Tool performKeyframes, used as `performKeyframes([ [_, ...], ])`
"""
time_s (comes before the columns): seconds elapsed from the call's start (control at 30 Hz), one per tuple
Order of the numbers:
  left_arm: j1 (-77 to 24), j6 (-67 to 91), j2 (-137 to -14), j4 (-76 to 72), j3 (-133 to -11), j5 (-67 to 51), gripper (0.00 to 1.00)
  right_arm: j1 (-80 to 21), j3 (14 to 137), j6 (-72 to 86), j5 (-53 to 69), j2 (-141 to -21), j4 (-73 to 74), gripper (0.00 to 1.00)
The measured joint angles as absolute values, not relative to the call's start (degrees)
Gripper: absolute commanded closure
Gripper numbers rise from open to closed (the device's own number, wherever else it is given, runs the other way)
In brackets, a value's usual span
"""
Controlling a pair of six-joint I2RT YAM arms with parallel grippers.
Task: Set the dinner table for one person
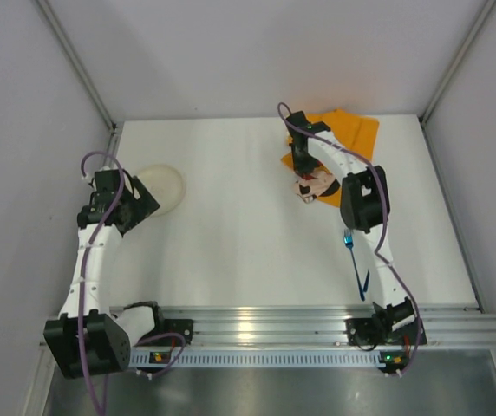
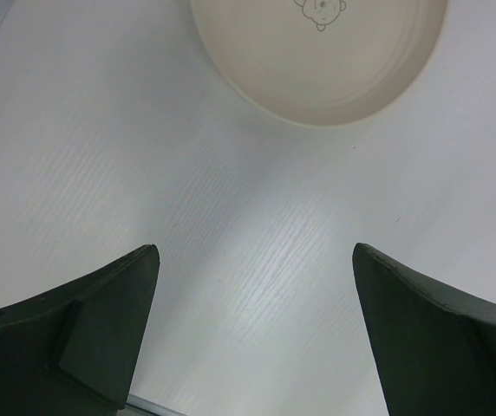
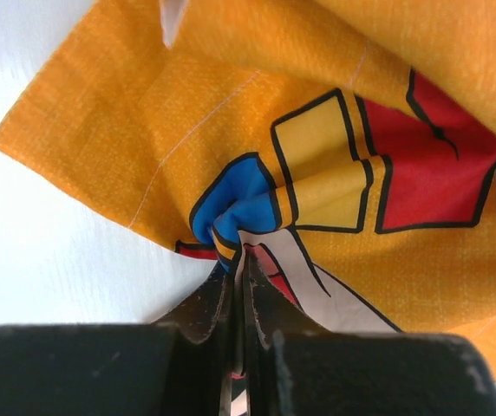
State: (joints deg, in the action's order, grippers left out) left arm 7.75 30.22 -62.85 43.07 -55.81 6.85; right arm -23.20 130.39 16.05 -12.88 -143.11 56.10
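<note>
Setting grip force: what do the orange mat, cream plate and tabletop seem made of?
Orange mat: woven printed cloth; weave and stitching show, and it bunches in the right claw. Cream plate: matte plastic or perhaps ceramic; smooth, dull sheen. Tabletop: matte white board, finely ribbed, likely plastic.

No text readable — placemat (image 3: 404,104) and plate (image 2: 317,69) bear only pictures

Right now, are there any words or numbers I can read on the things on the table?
None: no words or numbers can be read.
The round cream plate bears only a small drawn cartoon face.
The orange printed cloth placemat shows only coloured cartoon shapes.
</note>
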Motion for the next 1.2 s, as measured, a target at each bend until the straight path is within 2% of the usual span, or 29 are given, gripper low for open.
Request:
performKeyframes([
  [0.23,7.07,30.35,-60.97,42.33,-52.99,3.51,0.01,-26.55,113.86,15.05,-9.69,-132.81,54.63,1.0],
  [0.27,6.26,30.52,-60.9,41.74,-52.21,2.61,0.01,-27.94,109.32,15.11,-8.67,-129.78,54.33,0.86],
  [0.3,4.78,30.79,-60.9,40.6,-51.29,2.26,0.01,-29.43,105.01,15.64,-7.44,-126.69,53.93,0.56],
  [0.33,2.85,31.07,-61.08,39.7,-50.52,1.45,0.01,-30.89,101.75,16.64,-6.2,-123.96,54.06,0.01],
  [0.43,-6.74,32.38,-63.7,36.07,-49.39,0.27,0.01,-35.11,94.02,18.28,-2.98,-115.48,54.24,0.0],
  [0.53,-16.51,33.76,-70.61,30.48,-49.98,-1.04,0.01,-36.29,92.4,19.38,-3.29,-108.38,54.11,0.0],
  [0.7,-28.36,34.59,-89.67,25.61,-58.63,-1.26,0.01,-32.73,90.21,20.23,-9.47,-97.14,52.21,0.0],
  [0.83,-33.39,34.54,-102.1,23.27,-68.75,-1.23,0.01,-25.17,83.02,20.73,-8.88,-90.41,50.85,0.0],
  [1.07,-35.53,34.48,-115.04,22.17,-81.52,-0.3,0.03,-10.41,75.64,20.34,-2.42,-89.1,50.06,0.0],
  [1.2,-35.57,34.46,-118.74,22.24,-86.13,0.67,0.15,-5.96,77.69,20.18,1.74,-90.85,48.51,0.0],
])
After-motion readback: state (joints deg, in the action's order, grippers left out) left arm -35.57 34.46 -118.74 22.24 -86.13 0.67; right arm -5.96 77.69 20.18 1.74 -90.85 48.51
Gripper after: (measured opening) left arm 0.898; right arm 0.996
